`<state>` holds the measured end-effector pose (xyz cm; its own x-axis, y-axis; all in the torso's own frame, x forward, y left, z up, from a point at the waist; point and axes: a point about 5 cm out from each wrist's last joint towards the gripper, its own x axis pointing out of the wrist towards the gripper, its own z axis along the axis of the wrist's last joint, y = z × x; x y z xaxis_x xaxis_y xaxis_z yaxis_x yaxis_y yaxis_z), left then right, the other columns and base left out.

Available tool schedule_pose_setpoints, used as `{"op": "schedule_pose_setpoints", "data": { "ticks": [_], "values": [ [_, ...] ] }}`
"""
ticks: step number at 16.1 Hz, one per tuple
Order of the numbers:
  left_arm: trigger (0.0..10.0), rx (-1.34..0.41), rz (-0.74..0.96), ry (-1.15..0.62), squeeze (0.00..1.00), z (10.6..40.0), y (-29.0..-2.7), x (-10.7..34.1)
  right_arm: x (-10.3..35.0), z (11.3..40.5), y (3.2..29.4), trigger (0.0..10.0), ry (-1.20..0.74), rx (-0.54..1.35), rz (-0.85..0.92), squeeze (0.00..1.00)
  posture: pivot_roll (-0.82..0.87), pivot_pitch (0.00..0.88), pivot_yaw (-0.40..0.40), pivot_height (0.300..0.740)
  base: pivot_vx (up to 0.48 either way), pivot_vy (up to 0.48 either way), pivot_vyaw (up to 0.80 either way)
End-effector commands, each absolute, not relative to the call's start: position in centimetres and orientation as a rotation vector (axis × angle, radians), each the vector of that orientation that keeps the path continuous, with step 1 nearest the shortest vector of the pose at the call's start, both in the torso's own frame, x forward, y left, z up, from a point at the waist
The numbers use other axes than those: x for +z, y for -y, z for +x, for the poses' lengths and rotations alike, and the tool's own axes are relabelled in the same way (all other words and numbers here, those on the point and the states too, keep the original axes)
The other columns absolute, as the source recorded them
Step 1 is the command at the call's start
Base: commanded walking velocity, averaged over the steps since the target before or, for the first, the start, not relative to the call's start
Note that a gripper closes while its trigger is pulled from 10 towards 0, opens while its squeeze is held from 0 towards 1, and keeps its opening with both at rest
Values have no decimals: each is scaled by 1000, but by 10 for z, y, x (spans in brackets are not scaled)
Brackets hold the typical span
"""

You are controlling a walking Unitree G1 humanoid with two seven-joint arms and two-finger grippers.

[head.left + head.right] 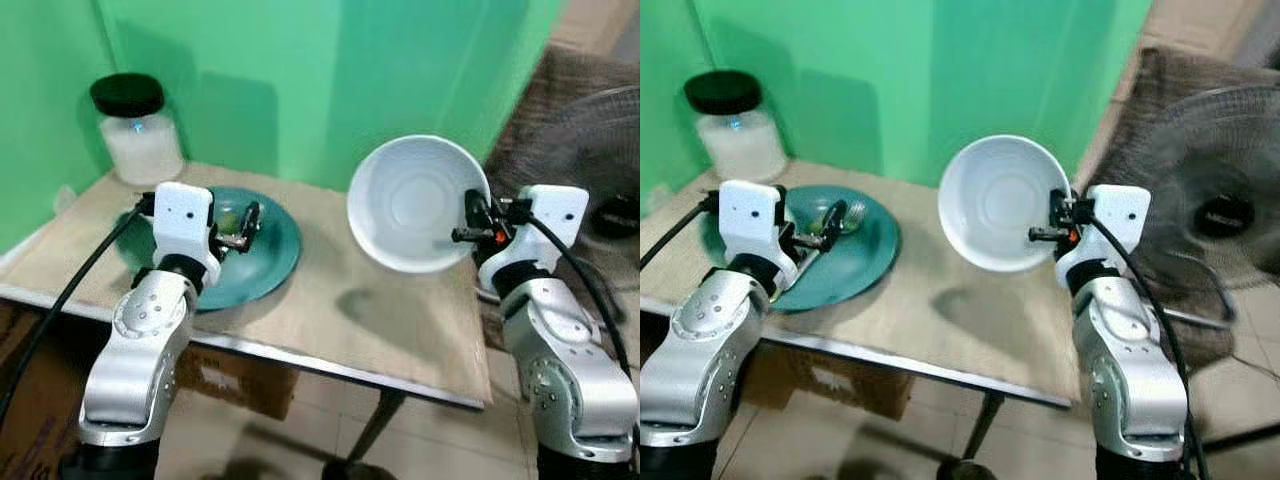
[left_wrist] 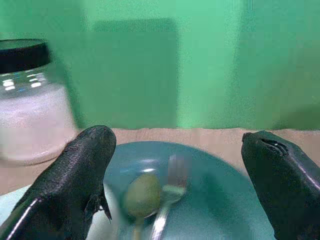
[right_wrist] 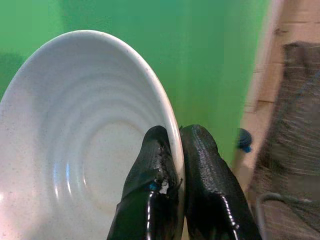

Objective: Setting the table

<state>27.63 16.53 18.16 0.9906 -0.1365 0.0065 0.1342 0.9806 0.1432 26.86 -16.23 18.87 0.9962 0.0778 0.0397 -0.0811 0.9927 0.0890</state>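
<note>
Right claw [image 1: 466,222]: pinching the bowl [image 1: 415,203] rim, holding it tilted above the table [image 1: 330,300].
Left claw [image 2: 180,175]: gaping empty, hovering over the plate [image 1: 265,250].
Risk: bowl slipping from that thin rim grip.

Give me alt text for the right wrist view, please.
The right hand pinches the rim of a white bowl between its two black fingers, holding it tilted in front of a green wall.
</note>
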Motion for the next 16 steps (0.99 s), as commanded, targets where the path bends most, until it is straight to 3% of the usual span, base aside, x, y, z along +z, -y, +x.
{"op": "schedule_pose_setpoints", "data": {
  "ticks": [1,13,16],
  "values": [
    [10000,-137,157,15,0,277,-165,183,195,268,160,10000,60,105,104,0,106,0,-93,740,0,0,0],
    [10000,-154,176,18,0,278,-163,184,187,268,162,10000,17,90,117,0,104,0,-90,740,-122,0,0],
    [10000,-164,180,17,0,279,-163,184,187,268,163,10000,13,81,124,0,101,0,-86,740,0,0,-800]
  ]
}}
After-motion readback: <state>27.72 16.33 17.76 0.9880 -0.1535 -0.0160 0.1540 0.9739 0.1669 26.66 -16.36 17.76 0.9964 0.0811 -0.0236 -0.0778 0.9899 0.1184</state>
